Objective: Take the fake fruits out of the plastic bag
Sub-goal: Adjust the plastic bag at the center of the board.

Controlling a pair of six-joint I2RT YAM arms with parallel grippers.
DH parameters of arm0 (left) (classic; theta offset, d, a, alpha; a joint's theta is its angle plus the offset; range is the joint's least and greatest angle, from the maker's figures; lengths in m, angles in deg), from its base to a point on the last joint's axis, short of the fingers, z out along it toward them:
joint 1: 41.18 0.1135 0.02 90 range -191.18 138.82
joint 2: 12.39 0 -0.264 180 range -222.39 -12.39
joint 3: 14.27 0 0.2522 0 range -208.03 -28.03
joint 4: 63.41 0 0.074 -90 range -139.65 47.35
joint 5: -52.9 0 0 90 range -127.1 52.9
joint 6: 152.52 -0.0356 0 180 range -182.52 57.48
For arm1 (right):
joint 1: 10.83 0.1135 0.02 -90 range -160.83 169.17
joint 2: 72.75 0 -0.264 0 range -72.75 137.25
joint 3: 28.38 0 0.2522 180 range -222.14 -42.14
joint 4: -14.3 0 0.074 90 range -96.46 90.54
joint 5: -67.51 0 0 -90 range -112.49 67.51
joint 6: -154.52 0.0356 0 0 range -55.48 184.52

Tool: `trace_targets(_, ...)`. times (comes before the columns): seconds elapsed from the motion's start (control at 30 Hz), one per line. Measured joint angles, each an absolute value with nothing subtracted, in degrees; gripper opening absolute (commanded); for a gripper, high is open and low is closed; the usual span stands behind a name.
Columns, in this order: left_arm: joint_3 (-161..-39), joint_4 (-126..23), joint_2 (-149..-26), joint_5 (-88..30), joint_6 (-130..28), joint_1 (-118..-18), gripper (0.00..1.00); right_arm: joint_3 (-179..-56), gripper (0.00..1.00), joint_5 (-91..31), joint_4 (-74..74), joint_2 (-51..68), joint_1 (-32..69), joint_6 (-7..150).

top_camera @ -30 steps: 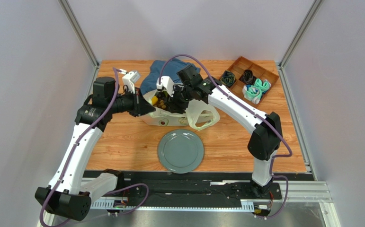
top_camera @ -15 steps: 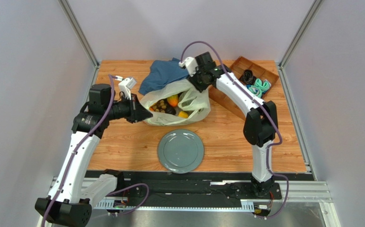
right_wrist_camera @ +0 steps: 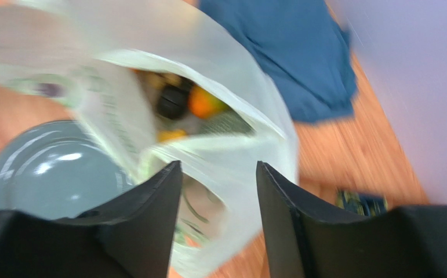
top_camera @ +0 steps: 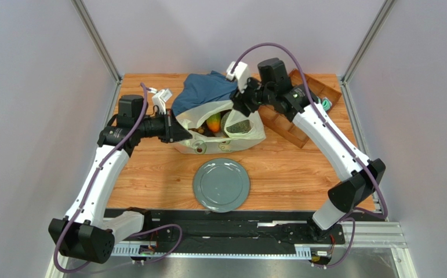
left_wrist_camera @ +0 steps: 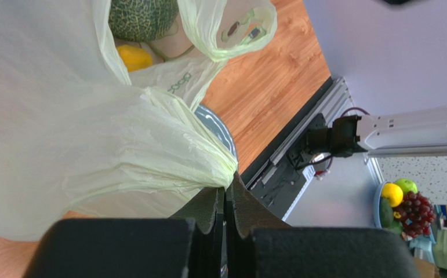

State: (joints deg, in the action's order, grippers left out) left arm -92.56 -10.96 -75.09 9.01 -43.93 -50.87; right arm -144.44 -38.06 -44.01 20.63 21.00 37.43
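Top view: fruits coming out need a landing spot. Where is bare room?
The grey plate is bare. Bare tabletop flanks it, between the plastic bag and the near edge. Crowded: the far side, with bag, blue cloth and wooden tray.

Right fingers (right_wrist_camera: 144, 226) out of plastic bag (top_camera: 220, 143), now at far rim; bag mouth wider; melon (top_camera: 240, 125) exposed.

One plastic bag (top_camera: 226, 143), one grey plate (top_camera: 221, 184), one blue cloth (top_camera: 205, 90) and one wooden tray (top_camera: 282, 124). In the bag: one netted melon (top_camera: 240, 125), one orange (top_camera: 213, 121), one yellow piece (left_wrist_camera: 134, 57), and perhaps a few dark pieces (right_wrist_camera: 172, 102), too blurred to count.
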Motion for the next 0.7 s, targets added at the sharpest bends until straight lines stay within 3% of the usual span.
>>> trace_targets(0.17,-95.18,-11.98,-77.66,9.12,-42.38,-50.87,0.0,-144.99,0.41,-46.33,-44.04,22.91,27.67,33.51)
trace_targets(0.43,-96.23,-12.2,-78.1,8.88,-42.0,-50.87,0.0,-151.4,0.39,-48.62,-50.02,41.51,26.99,27.83)
trace_targets(0.53,-96.23,-12.2,-78.08,8.81,-42.03,-50.87,0.0,-154.02,0.65,-46.59,-51.58,45.42,26.97,26.74)
trace_targets(0.57,-96.23,-12.18,-78.08,8.79,-42.05,-50.87,0.0,-154.5,0.9,-44.99,-51.82,46.23,26.97,26.1)
trace_targets(0.6,-96.23,-12.18,-78.08,8.77,-42.09,-50.87,0.0,-154.54,0.98,-43.48,-51.99,46.49,26.97,25.76)
trace_targets(0.7,-96.23,-12.16,-78.08,8.7,-42.29,-50.87,0.0,-154.48,1.0,-38.87,-52.08,46.49,26.95,24.36)
